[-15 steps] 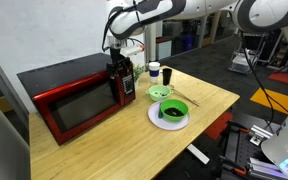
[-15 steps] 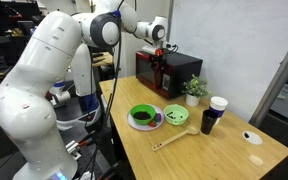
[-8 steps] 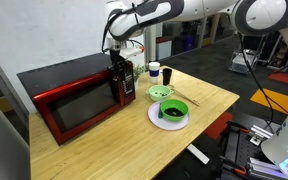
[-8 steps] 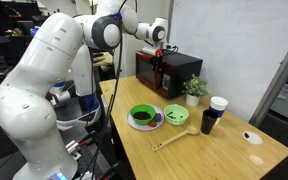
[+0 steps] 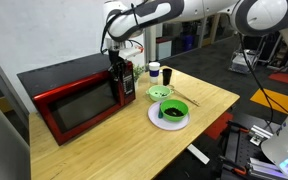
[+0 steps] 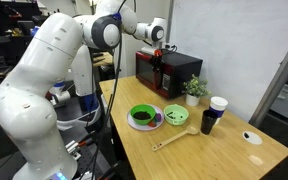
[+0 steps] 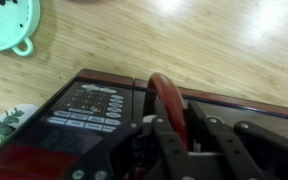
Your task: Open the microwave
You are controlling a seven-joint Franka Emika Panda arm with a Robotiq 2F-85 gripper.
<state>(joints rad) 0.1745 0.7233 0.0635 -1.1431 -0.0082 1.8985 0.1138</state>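
Note:
The red microwave (image 5: 69, 100) stands at the table's far end, its door closed in both exterior views (image 6: 182, 72). My gripper (image 5: 119, 68) comes down at the door's handle side, next to the control panel (image 7: 84, 105). In the wrist view the gripper (image 7: 177, 128) is shut on the curved red door handle (image 7: 165, 97), which runs up between the two dark fingers (image 7: 203, 130). The exterior views show the gripper (image 6: 160, 53) against the microwave's front edge.
A green bowl of dark contents on a white plate (image 5: 171, 113), a small green strainer bowl (image 5: 160, 93), a wooden spoon (image 5: 185, 100), two cups (image 5: 155, 70) and a small potted plant (image 6: 194, 89) sit on the wooden table (image 5: 104, 150) beside the microwave.
The jaws have closed onto the door handle. The arm has hardly moved and the door has not moved.

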